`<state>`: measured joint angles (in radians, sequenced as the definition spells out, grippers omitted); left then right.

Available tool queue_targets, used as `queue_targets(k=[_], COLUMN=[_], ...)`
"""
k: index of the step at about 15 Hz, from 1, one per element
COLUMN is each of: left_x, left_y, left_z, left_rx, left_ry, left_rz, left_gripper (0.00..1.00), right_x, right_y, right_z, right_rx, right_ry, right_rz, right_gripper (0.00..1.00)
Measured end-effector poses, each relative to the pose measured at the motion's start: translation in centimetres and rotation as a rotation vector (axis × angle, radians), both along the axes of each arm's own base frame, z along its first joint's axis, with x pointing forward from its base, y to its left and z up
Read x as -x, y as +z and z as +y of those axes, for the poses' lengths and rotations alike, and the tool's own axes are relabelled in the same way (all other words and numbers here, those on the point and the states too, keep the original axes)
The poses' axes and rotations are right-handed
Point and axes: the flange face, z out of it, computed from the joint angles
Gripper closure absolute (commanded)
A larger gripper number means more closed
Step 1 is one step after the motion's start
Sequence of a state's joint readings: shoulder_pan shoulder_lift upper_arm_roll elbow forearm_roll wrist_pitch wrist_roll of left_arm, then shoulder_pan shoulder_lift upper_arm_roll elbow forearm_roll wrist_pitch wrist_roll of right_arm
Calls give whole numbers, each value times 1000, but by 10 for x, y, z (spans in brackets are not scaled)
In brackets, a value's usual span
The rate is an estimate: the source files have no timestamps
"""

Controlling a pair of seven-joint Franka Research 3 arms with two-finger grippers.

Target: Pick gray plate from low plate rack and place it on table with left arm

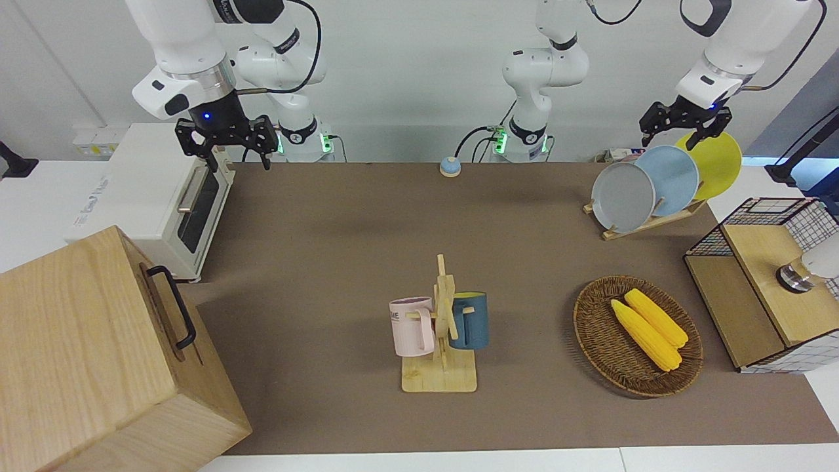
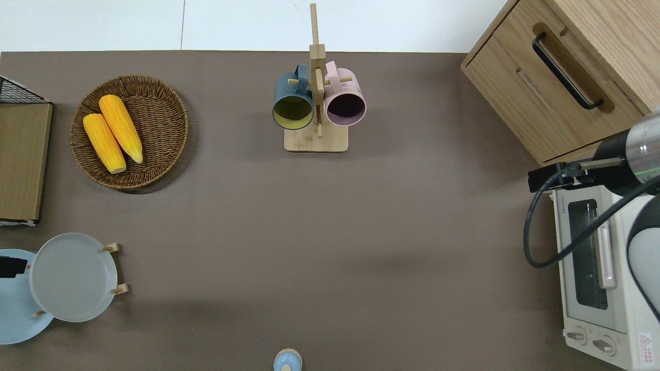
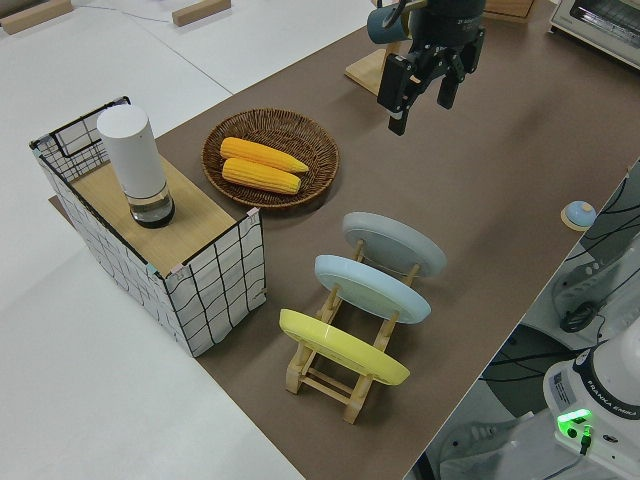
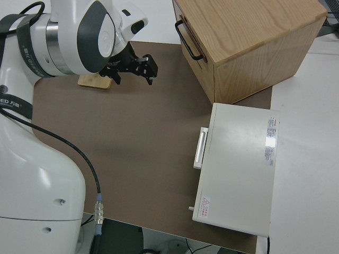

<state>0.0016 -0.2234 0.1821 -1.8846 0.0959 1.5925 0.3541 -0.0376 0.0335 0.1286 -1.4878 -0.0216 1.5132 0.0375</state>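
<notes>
Below the left gripper [image 1: 685,128], the gray plate [image 1: 623,196] is showing a smooth, matt face, leaning on the low plate rack [image 1: 645,223] of pale bare wood. The table [image 1: 341,262] is lying matt brown, cloth-like. A rough woven wicker basket [image 1: 600,334] is holding bumpy corn cobs [image 1: 649,328].

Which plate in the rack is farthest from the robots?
The gray plate. It sits at the rack's end farthest from the robots; the light blue plate and yellow plate are nearer.

The gray plate [image 1: 623,196] is pale gray, its neighbours light blue [image 1: 668,179] and yellow [image 1: 714,164], on a light wooden rack [image 1: 645,223]. The desk [image 1: 367,236] is plain brown. Two yellow corn cobs [image 1: 649,328] lie in a brown woven basket [image 1: 593,328]. The mugs are pink [image 1: 411,326] and dark blue [image 1: 472,320].
</notes>
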Motion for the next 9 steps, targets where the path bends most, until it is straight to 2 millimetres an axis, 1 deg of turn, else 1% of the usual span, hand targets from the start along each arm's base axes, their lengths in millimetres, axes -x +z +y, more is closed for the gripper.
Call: queue_targets(k=[4,6,9], left_x=[9,14,20], left_y=[-32,-48,-66], left_z=[9,10,16], left_rx=[-20,-37,-39], left_ry=[5,-5,4], left_rz=[-29,-42,-51], left_gripper=[5,5,2], right_x=[0,0,0], right_y=[0,0,0], right_z=[0,0,0], right_rx=[0,0,0], right_ry=[0,0,0], right_rz=[0,0,0], right_gripper=[17,17,17])
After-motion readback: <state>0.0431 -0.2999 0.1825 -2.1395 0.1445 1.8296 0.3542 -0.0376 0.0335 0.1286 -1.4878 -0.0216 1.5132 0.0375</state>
